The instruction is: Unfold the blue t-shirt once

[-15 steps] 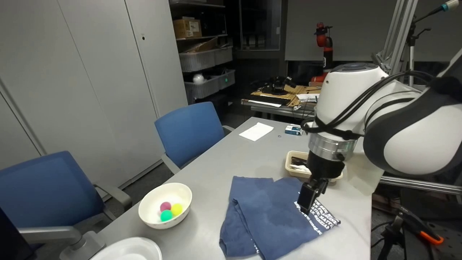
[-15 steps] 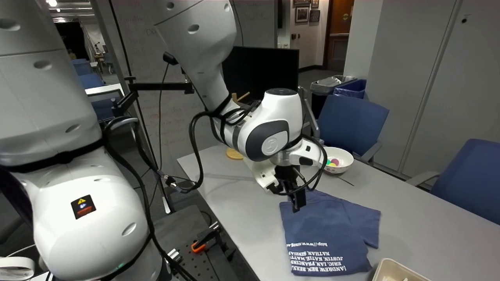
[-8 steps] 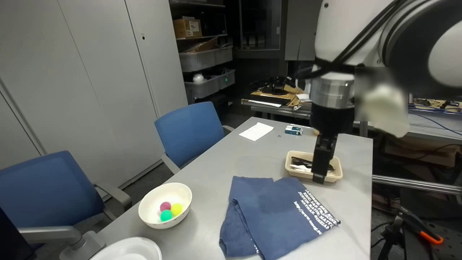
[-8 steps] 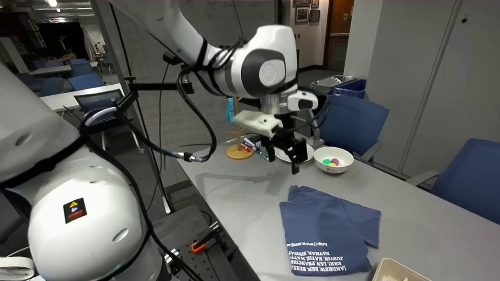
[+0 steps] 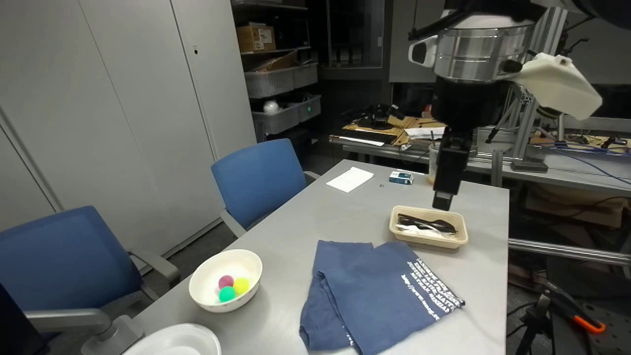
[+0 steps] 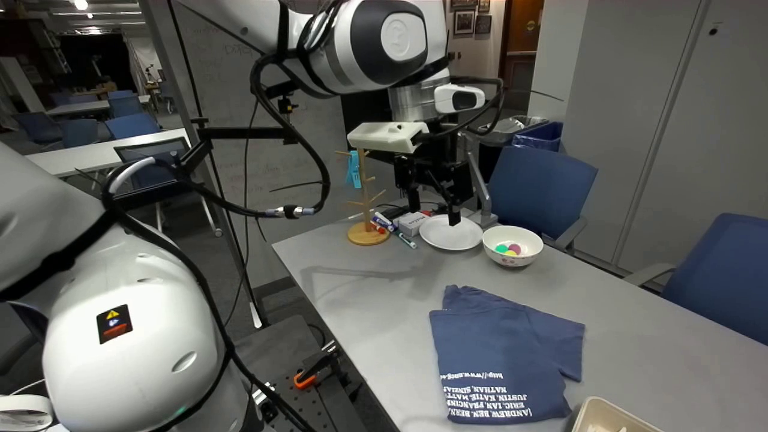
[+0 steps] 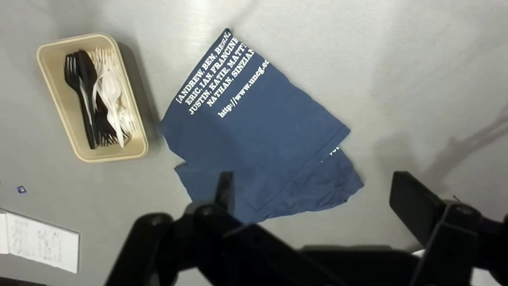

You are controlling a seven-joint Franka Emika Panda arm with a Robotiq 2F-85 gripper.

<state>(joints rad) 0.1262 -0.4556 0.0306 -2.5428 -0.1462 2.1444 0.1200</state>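
The blue t-shirt (image 5: 365, 291) lies folded on the grey table, with white lettering near one edge. It also shows in an exterior view (image 6: 504, 342) and in the wrist view (image 7: 254, 135). An upper layer lies over a lower one that sticks out along one side. My gripper (image 6: 434, 215) is open and empty, raised well above the table. In the wrist view the gripper (image 7: 312, 182) has its fingers wide apart, with the left finger covering part of the shirt in the picture. Nothing is between the fingers. In an exterior view the fingertips (image 5: 442, 201) show side-on.
A tan container (image 7: 141, 149) of plastic cutlery stands beside the shirt. A white bowl (image 5: 204, 283) with coloured balls and a white plate (image 6: 441, 243) stand on the table. A wooden stand (image 6: 367, 234), markers and a small box (image 6: 413, 223) are near the plate.
My gripper has risen from low over the shirt to high above the table. The fingers are clear of the shirt now. The shirt looks unchanged.
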